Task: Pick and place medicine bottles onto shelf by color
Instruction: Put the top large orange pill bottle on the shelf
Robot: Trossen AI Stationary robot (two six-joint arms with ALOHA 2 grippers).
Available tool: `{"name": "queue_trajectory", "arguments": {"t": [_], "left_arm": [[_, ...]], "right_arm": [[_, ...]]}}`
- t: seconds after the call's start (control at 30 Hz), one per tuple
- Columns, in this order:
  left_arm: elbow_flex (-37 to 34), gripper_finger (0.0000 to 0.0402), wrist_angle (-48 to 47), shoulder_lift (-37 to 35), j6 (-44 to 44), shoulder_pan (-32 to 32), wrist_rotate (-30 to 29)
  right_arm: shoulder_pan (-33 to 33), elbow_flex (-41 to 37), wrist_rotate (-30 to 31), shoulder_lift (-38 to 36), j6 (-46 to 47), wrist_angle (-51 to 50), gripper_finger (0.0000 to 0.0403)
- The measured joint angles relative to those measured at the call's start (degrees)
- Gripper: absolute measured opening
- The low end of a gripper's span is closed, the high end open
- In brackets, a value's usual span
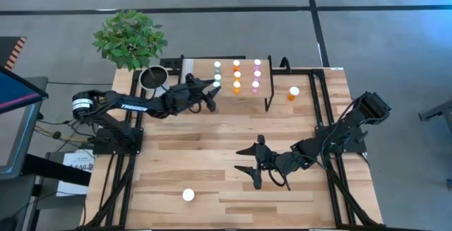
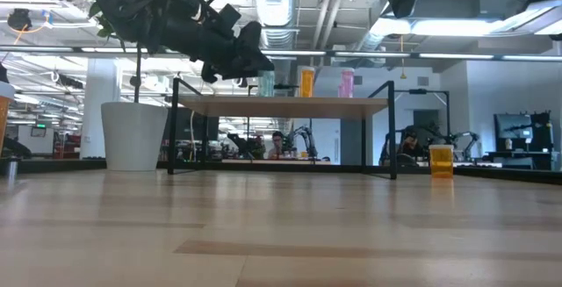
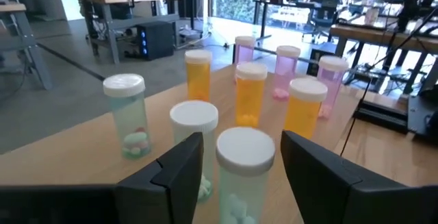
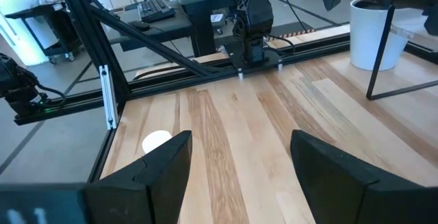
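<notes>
The shelf [image 1: 227, 98] holds medicine bottles in three rows: teal [image 3: 126, 118], orange [image 3: 250, 94] and pink [image 3: 287, 65], all upright on their bases. My left gripper [image 3: 243, 142] is open at the shelf's left end. Its fingers stand on either side of the nearest teal bottle [image 3: 245, 176], with a small gap on each side. In the high view this gripper [image 1: 214, 94] sits level with the shelf top. My right gripper [image 1: 258, 167] hangs open over the table's middle, with nothing between its fingers. A wider orange bottle [image 1: 294, 92] stands on the table right of the shelf.
A white-capped bottle [image 1: 188, 195] stands near the table's front edge and also shows in the right wrist view [image 4: 156, 142]. A white plant pot [image 2: 133, 136] stands left of the shelf. Black frame rails [image 1: 325, 111] border the table.
</notes>
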Motion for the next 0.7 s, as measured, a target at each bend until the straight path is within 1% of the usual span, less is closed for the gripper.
{"name": "queue_trajectory", "arguments": {"t": [0.23, 0.4, 0.5, 0.6, 0.7], "left_arm": [[0.0, 0.0188, -4.18, -4.47, -0.32, -0.69, -0.05], [0.0, 0.0188, -10.52, -10.15, -0.32, -2.25, -0.52], [0.0, 0.0188, -13.45, -14.05, -0.23, -4.58, -0.44], [0.0, 0.0188, -16.05, -17.51, 0.84, -7.94, -0.8], [0.02, 0.0188, -18.43, -20.53, 1.75, -11.83, -2.28]], "right_arm": [[0.0, 0.0, -0.02, 0.0, -0.01, 0.0, 0.0271], [0.0, 0.0, -0.02, 0.0, -0.04, -0.38, 0.0271], [0.0, 0.0, 0.0, -0.08, -0.15, -1.44, 0.0271], [-0.04, -0.09, 0.5, -1.79, 0.26, -5.2, 0.0271], [0.23, -0.09, 4.83, -4.72, 3.41, -13.49, 0.0271]]}}
